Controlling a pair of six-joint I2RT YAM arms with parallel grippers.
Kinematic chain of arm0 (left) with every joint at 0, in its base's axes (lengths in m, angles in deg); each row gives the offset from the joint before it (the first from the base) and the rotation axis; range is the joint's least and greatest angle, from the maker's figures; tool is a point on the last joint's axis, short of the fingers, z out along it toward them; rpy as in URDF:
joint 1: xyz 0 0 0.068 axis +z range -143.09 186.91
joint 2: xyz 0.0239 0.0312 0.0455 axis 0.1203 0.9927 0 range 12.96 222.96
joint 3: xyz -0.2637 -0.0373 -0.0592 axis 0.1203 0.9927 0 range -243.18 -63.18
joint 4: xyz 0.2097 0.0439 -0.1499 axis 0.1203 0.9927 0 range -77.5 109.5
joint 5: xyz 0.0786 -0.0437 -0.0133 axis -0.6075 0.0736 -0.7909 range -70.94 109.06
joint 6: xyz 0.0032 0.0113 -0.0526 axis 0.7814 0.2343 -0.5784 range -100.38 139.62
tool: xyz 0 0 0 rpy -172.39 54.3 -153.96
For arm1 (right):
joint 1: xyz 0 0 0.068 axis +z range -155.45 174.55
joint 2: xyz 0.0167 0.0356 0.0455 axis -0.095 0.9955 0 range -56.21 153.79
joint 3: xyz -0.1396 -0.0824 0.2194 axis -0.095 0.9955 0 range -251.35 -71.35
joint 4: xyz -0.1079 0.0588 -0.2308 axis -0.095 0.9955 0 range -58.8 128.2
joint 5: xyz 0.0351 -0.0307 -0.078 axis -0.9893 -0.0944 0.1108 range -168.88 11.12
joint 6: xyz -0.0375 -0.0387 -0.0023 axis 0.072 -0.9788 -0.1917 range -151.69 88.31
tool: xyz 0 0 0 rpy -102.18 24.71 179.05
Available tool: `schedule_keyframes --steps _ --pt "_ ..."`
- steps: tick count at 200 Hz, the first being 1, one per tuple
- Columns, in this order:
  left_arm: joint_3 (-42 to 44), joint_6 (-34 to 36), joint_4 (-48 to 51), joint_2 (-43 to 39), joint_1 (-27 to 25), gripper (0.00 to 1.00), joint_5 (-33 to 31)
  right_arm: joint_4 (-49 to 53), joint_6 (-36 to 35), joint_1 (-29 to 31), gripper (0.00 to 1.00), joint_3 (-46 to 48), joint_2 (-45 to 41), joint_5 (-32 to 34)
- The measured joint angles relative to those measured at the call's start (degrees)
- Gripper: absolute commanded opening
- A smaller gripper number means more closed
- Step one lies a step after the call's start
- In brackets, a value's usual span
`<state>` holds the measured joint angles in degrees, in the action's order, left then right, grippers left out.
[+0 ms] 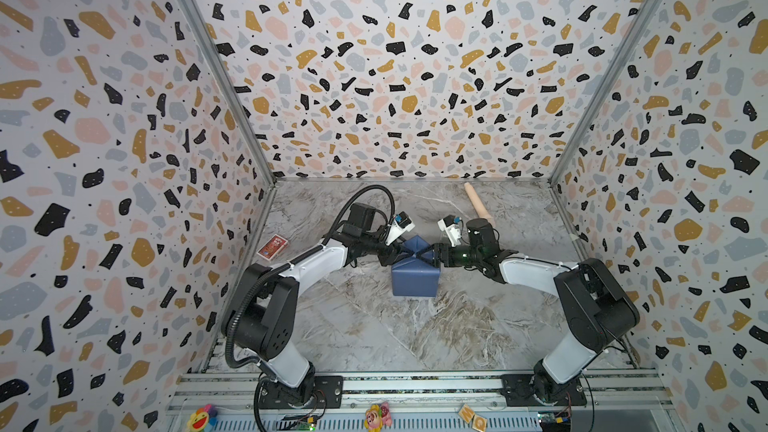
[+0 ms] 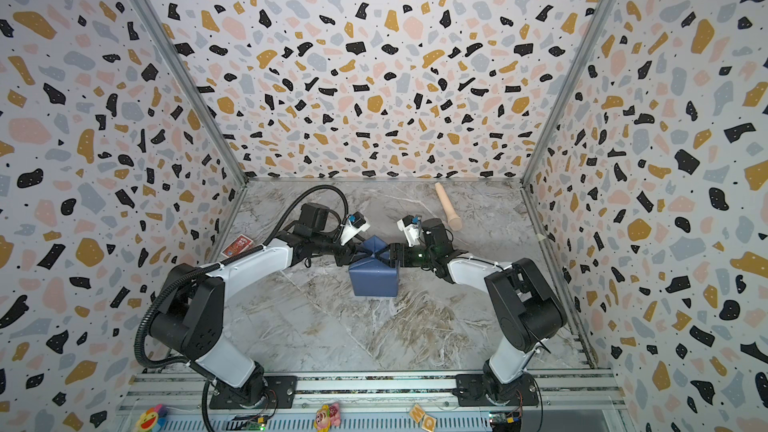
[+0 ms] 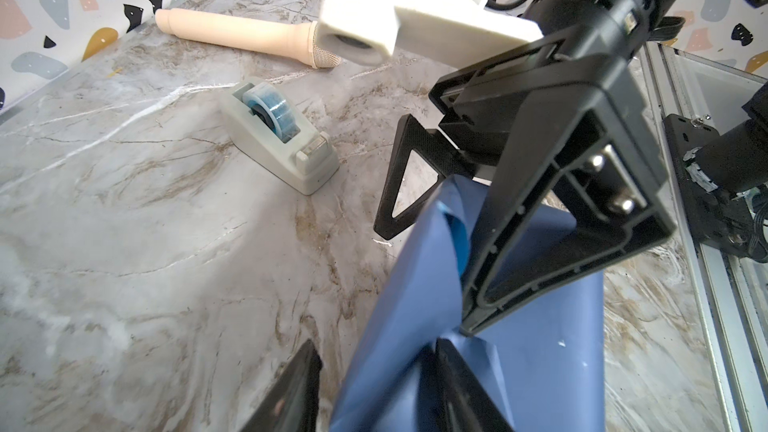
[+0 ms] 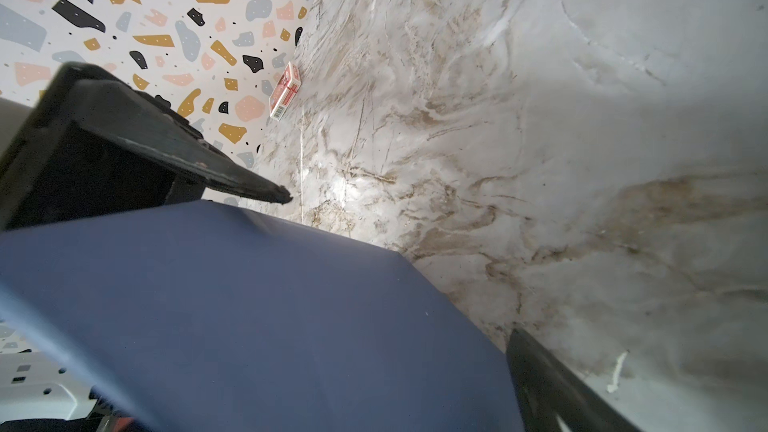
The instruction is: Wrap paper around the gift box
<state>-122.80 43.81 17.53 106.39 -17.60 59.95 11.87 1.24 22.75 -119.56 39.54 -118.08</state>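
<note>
Both top views look steeply down from high above the front of the bench (image 1: 374, 338), facing the back wall (image 1: 395, 76). They are far enough off to take in both arms whole, and they share nearly the whole scene. The left wrist view sits close behind the left end effector (image 3: 376, 344) at the frame's bottom. It looks low across the paper (image 3: 540, 367) toward the right end effector (image 3: 428, 280), the tape dispenser (image 3: 282, 139) and the beige microphone (image 3: 237, 33). The right wrist view looks from very near over the paper toward the red card pack (image 4: 285, 91) at upper left. Both wrist views share the paper.
</note>
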Motion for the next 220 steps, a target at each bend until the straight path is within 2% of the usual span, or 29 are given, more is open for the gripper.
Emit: schedule_keyframes --steps 36,95,153,176,220 --pt "0.0 -0.4 -0.3 0.0 0.0 0.49 0.0 -0.3 0.0 0.0 0.95 0.2 0.0 0.1" --pt "-0.1 -1.8 -1.2 0.0 0.0 0.59 -0.1 -2.2 0.0 0.0 0.95 1.1 0.0 0.2" --pt "-3.3 -0.6 0.9 -0.4 0.0 0.65 2.0 -2.4 0.0 0.0 0.94 1.2 0.0 0.2" --pt "-5.0 -0.4 1.5 -0.5 0.0 0.65 3.4 -2.5 0.0 0.1 0.94 1.3 0.0 0.4" --pt "-9.7 -0.4 2.6 -0.4 -0.1 0.55 5.9 -2.6 0.0 0.0 0.94 1.3 0.0 0.8"
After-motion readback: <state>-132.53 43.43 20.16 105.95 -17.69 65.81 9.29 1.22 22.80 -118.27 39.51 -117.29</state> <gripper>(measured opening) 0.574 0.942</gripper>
